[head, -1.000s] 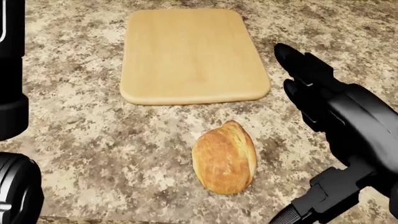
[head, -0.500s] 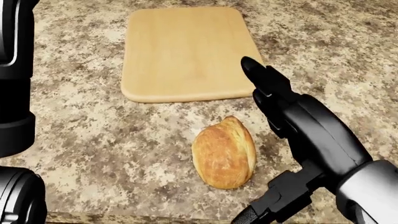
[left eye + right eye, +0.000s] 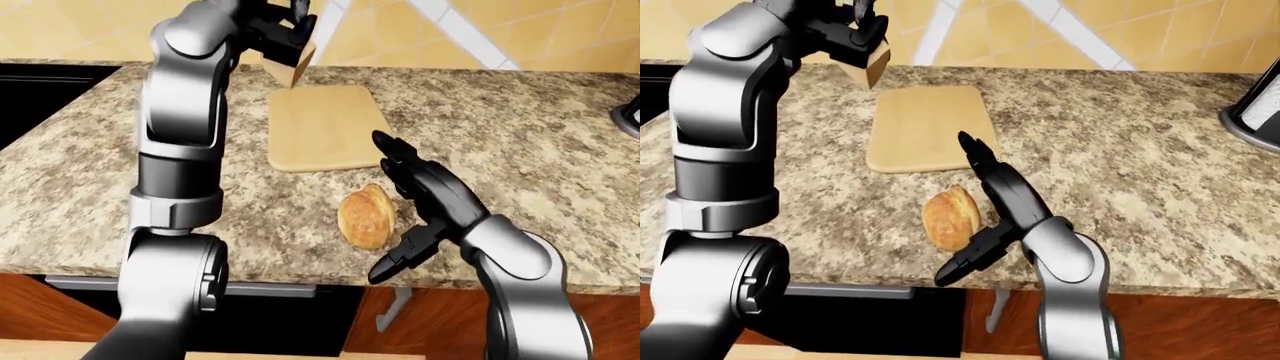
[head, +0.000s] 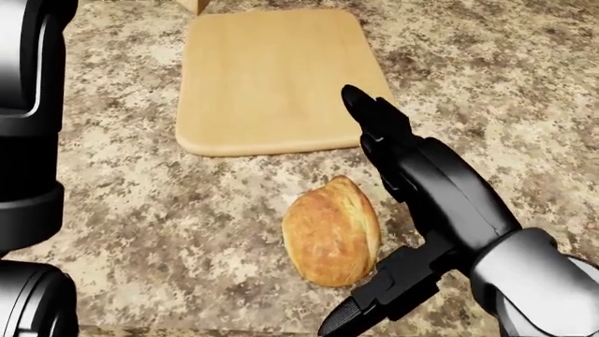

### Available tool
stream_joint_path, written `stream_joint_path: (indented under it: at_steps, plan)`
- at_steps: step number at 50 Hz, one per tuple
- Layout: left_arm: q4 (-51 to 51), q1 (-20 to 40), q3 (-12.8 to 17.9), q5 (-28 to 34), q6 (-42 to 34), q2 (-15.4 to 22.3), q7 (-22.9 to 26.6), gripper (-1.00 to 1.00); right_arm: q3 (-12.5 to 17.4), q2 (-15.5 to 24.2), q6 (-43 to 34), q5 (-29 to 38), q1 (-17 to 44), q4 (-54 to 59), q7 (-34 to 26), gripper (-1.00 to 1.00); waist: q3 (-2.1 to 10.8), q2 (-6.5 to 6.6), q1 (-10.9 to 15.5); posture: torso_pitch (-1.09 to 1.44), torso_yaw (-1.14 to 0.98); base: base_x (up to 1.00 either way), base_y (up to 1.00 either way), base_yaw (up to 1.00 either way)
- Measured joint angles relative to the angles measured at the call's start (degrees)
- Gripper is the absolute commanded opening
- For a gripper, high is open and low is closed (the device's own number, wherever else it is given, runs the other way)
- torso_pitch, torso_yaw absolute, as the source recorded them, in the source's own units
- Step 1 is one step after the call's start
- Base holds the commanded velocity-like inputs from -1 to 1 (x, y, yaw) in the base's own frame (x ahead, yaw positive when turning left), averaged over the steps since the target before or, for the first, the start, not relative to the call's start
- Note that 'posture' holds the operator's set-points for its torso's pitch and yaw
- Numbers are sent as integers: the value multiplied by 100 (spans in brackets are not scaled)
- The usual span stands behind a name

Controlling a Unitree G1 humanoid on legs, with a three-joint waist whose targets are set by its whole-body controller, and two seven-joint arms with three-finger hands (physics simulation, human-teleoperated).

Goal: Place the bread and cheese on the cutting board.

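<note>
Left-eye view first: I've got my left hand (image 3: 283, 30) raised high at the top of the picture, above the top edge of the cutting board (image 3: 325, 126), fingers wrapped tight round the cheese (image 3: 290, 64), a pale tan wedge that hangs clear of the wood. The board lies flat on the speckled counter (image 3: 80, 180). Just below its lower edge sits the bread (image 3: 366, 217), a golden loaf, on the stone and not on the board. My right hand (image 3: 425, 202) is right beside the loaf, on its right side, fingers splayed: the long ones point up toward the board, the thumb juts down-left past the counter edge.

Head view now: looking straight down. The bread (image 4: 331, 230) lies a short gap below the cutting board (image 4: 272, 77), apart from it. My right hand (image 4: 412, 203) flanks the loaf's right side, its fingers (image 4: 370, 116) stretched out over the board's lower right corner, thumb low near the loaf's bottom end. Whether any finger touches the crust, I can't tell. A sliver of cheese (image 4: 194, 5) peeks in at the top edge.

Right-eye view: the cheese (image 3: 872, 64) is pinched in my left hand (image 3: 850, 34), up above the board's top left corner.
</note>
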State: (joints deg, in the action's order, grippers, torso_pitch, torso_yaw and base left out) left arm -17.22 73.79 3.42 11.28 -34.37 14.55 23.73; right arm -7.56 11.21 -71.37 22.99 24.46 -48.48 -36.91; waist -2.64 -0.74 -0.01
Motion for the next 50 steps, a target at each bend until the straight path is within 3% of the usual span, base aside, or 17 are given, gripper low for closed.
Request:
stream_joint_path:
  at_steps: [4,11,12,14,15,31,35,39,42,50]
  plan:
    - [-76,-18,-35,-22,61,-24,-12,-99,-216,-140,1,171,54,19,-98,100,-2,15,1,0,0,0,0,0]
    - [-74,-134,-41,20,146,-25,-14,-99,-158,-191,-4,502,109,-8,-336,100,5,27,-5,0,0,0,0,0]
    - [-117,-116,-43,24,150,-25,-11,-99,-144,-202,6,540,111,-12,-367,62,4,25,-5,0,0,0,0,0]
    - [-190,-55,-39,29,138,-17,-4,-99,-119,-235,71,610,68,-5,-413,-77,4,21,-6,0,0,0,0,0]
    - [-177,-35,-36,36,116,-14,-2,-99,-105,-255,125,643,26,15,-428,-93,4,21,-9,0,0,0,0,0]
    - [-236,-61,-13,36,217,20,-50,-99,68,-538,768,824,-258,183,-622,-95,26,47,-32,0,0,0,0,0]
    - [-255,121,3,31,133,63,-41,-99,274,-394,102,951,585,339,-811,-95,-45,67,-45,0,0,0,0,0]
    - [-359,231,10,6,188,68,-50,-99,586,-71,-649,943,1783,406,-939,-95,-36,80,-33,0,0,0,0,0]
    - [-363,225,-15,7,210,17,-83,-99,723,165,-994,840,2356,420,-935,-95,-17,52,-16,0,0,0,0,0]
    - [-524,201,-66,30,264,-108,-143,-99,1210,442,-734,169,3291,2035,-525,-95,-84,51,-7,0,0,0,0,0]
